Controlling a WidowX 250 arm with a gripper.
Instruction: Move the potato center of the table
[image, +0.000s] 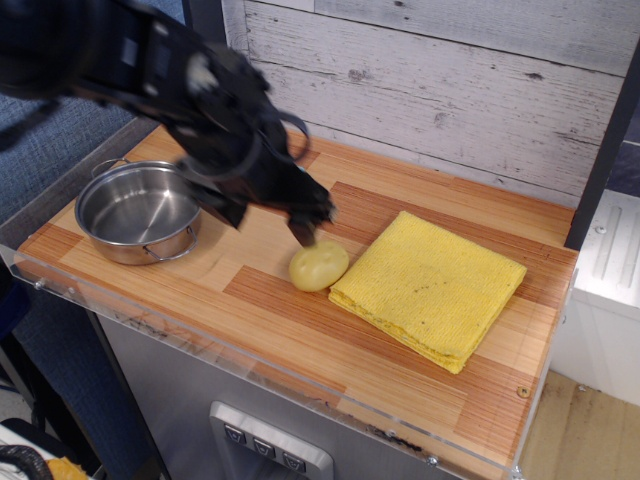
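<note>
Since the potato (318, 266) lies free near the table (300, 330) middle, touching the cloth (432, 286), it could be rolled if clipped by the blurred gripper (300, 225) (jaw state cannot be told).

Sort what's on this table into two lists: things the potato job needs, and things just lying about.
Needed for the job:
potato, lying free near the middle
table
gripper, lifted just above the potato; blurred, so its fingers cannot be read

Just lying about:
steel pot, at the left end
yellow cloth, folded, right of the potato
</note>
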